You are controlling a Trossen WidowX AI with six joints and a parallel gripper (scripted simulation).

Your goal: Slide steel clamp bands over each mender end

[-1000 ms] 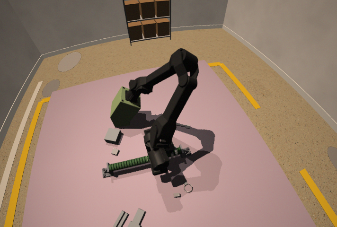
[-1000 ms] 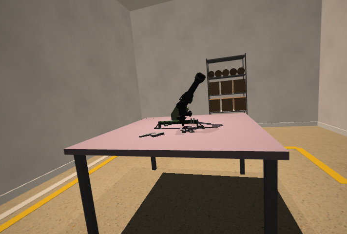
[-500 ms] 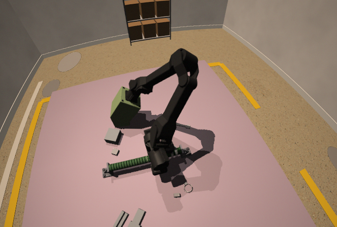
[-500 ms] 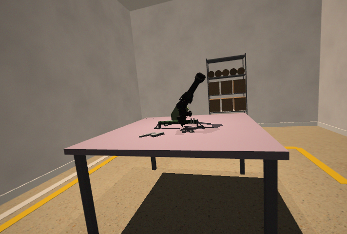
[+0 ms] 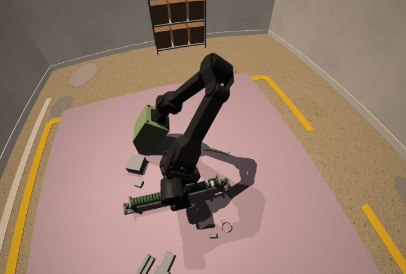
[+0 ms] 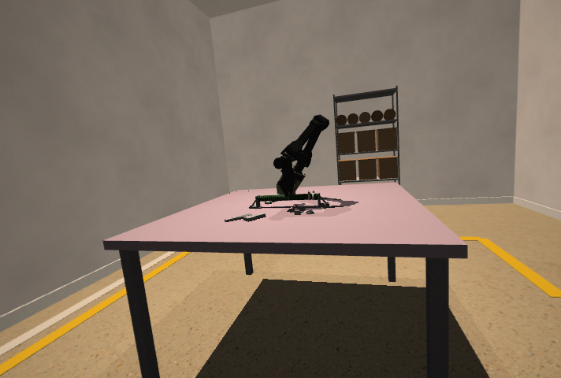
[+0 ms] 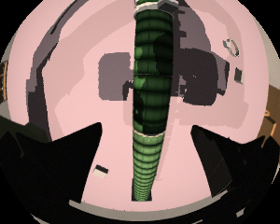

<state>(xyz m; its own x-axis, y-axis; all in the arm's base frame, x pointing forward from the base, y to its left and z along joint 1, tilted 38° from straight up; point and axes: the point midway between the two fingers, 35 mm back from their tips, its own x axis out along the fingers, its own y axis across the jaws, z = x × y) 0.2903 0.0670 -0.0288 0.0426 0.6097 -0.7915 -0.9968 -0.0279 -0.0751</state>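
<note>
A green ribbed hose (image 5: 145, 198) (image 6: 269, 197) (image 7: 151, 88) lies in a low dark fixture (image 5: 128, 208) on the pink table (image 5: 291, 193). Steel clamp bands (image 5: 211, 183) (image 7: 154, 2) show close together near the hose's right end; I cannot tell them apart. My gripper (image 5: 177, 201) (image 6: 290, 192) (image 7: 148, 129) straddles the middle of the hose with its fingers wide open, one on each side and clear of it. The hose looks round between them. The mender inside is hidden.
A loose steel ring (image 5: 226, 226) (image 7: 230, 45) and a small grey block (image 5: 212, 235) (image 7: 239, 75) lie in front of the hose. Two grey blocks (image 5: 135, 163) (image 5: 138, 182) lie behind its left part. Grey bars (image 5: 157, 263) (image 6: 245, 217) lie at the front edge. The arm sits on a green box.
</note>
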